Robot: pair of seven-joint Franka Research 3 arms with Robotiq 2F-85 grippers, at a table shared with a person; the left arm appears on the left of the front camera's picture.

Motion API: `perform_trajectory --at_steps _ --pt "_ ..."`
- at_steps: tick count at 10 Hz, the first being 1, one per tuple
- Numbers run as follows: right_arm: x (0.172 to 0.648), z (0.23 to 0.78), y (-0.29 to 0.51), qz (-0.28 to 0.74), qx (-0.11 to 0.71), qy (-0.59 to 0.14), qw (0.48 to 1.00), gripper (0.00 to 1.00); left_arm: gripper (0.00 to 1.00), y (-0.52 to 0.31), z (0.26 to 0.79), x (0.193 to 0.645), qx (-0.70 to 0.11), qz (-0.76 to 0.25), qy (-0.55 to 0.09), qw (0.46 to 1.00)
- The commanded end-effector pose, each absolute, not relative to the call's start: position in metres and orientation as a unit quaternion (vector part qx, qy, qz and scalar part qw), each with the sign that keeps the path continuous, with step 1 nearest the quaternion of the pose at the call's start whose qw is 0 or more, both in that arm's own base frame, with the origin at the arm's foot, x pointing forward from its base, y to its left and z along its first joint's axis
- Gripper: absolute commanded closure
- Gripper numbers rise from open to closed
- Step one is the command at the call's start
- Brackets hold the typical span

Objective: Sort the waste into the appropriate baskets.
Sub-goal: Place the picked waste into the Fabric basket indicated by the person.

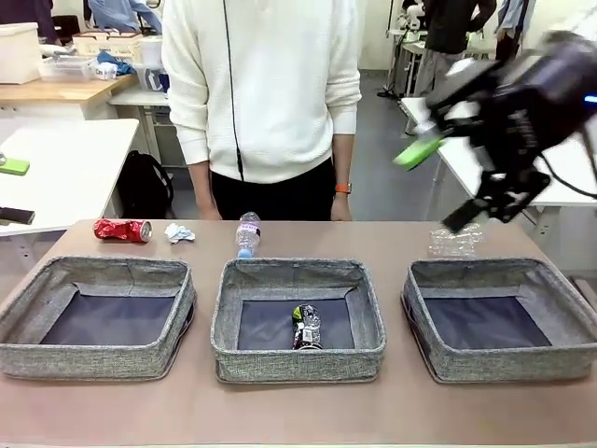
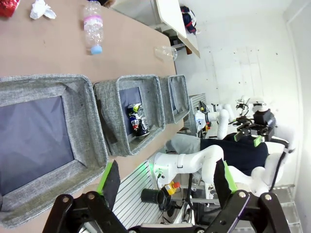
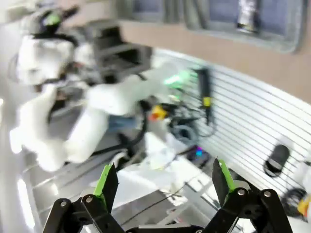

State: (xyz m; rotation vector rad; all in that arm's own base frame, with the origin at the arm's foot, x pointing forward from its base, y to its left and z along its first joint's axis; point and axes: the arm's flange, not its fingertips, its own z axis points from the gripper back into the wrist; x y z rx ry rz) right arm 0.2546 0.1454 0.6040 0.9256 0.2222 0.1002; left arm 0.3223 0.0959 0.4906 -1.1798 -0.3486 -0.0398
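Three grey woven baskets stand in a row: left (image 1: 93,359), middle (image 1: 298,364) and right (image 1: 508,364). A dark can (image 1: 306,327) lies in the middle basket. Behind the baskets lie a crushed red can (image 1: 122,230), a white paper wad (image 1: 178,232), a clear bottle (image 1: 247,233) and, far right, a clear plastic cup (image 1: 457,241). My right gripper (image 1: 441,184) hangs blurred above the cup, open and empty. My left gripper (image 2: 166,179) is open and empty, high over the left basket (image 2: 92,121), with the bottle (image 2: 92,31) and cup (image 2: 166,52) farther off.
A person in a white sweater (image 1: 261,84) stands at the far edge of the table, arms hanging down. A bare strip of table runs in front of the baskets. The right wrist view is blurred and looks past the table edge at a robot base (image 3: 116,97).
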Motion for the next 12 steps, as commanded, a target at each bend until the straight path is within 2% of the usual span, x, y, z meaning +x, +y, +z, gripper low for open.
perform_trajectory --at_steps 1,4,5,6,7,12 --pt "0.252 0.560 0.079 0.027 0.541 0.077 0.837 0.00 0.00 0.094 0.490 0.323 -0.559 -0.028 -0.172 0.811" --pt "0.256 0.508 -0.004 0.039 0.636 -0.039 0.769 0.00 0.00 0.094 0.490 0.323 -0.559 -0.028 -0.172 0.811" --pt "0.261 0.481 -0.019 0.112 0.719 -0.109 0.677 0.00 0.00 0.094 0.490 0.323 -0.559 -0.028 -0.172 0.811" --pt "0.271 0.453 -0.019 0.070 0.716 -0.091 0.689 0.00 0.00 0.094 0.490 0.323 -0.559 -0.028 -0.172 0.811" --pt "0.266 0.525 -0.031 0.026 0.650 -0.064 0.757 0.00 0.00 0.094 0.490 0.323 -0.559 -0.028 -0.172 0.811" --pt "0.266 0.525 -0.031 0.026 0.650 -0.064 0.757 0.00 0.00 0.094 0.490 0.323 -0.559 -0.028 -0.172 0.811"
